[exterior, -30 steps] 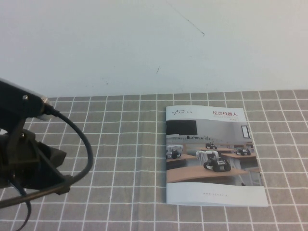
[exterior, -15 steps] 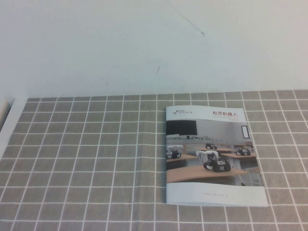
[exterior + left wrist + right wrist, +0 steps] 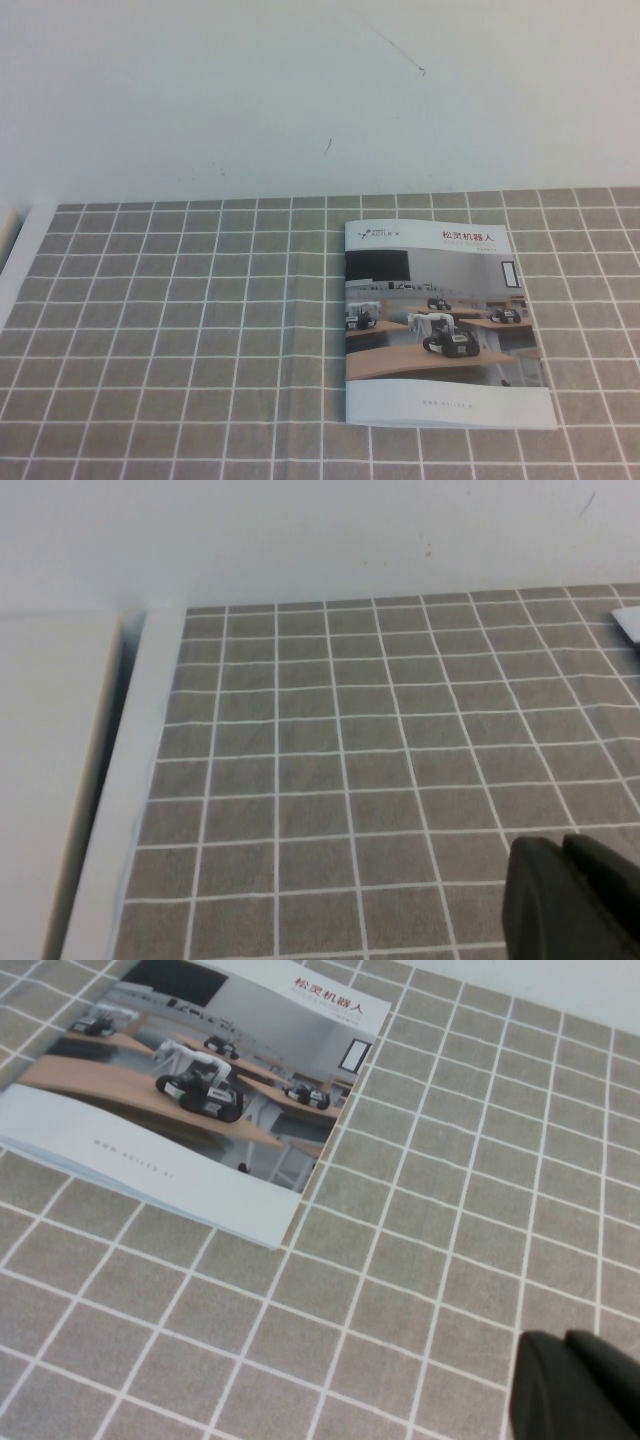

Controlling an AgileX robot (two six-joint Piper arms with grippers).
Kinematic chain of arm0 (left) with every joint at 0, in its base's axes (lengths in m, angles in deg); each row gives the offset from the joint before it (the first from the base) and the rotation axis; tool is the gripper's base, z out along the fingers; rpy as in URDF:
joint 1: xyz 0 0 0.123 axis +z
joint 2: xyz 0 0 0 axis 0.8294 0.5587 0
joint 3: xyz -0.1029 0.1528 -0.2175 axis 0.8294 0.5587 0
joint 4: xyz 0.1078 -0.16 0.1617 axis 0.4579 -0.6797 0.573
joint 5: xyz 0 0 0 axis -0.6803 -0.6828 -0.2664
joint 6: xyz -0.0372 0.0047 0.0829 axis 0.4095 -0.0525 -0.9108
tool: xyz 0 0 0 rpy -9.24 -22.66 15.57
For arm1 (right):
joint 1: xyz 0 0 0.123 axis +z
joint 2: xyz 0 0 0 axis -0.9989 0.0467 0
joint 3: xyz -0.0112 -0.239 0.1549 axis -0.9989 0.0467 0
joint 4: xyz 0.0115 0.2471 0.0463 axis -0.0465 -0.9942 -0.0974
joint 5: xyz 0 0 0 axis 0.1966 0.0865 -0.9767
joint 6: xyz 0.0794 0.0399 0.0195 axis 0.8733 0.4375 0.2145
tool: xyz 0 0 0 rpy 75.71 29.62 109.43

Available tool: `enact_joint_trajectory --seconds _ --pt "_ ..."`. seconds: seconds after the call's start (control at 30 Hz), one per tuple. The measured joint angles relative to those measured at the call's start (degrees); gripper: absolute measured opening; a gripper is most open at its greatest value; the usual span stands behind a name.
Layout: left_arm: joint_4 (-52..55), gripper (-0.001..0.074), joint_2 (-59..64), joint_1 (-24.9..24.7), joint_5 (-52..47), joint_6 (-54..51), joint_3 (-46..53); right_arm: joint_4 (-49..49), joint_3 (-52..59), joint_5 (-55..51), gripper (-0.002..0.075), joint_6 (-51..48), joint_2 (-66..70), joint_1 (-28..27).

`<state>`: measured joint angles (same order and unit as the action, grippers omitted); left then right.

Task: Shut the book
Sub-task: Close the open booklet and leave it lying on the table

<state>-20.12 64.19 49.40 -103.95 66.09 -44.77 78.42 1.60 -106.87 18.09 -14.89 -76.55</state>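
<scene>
Resting book (image 3: 445, 325): closed, cover up, on checked surface (image 3: 180, 330)
Left pincer (image 3: 562, 852): together, over surface's left side
Right pincer (image 3: 565, 1345): together, near book

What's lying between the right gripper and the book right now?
Only bare checked cloth, as the right wrist view shows: the right gripper sits apart from the closed book. The left gripper is over cloth too.
</scene>
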Motion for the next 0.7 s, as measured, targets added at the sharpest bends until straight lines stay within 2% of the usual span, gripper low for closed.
enact_joint_trajectory --seconds 0.37,0.7 --pt "-2.37 -0.0002 -4.23 0.0 15.91 -3.52 18.02 0.0 0.0 0.12 -0.0003 0.0 0.0 0.0" --pt "-2.37 -0.0002 -7.19 0.0 13.63 -5.78 18.43 -0.21 0.0 0.12 -0.0003 0.0 0.0 0.0"
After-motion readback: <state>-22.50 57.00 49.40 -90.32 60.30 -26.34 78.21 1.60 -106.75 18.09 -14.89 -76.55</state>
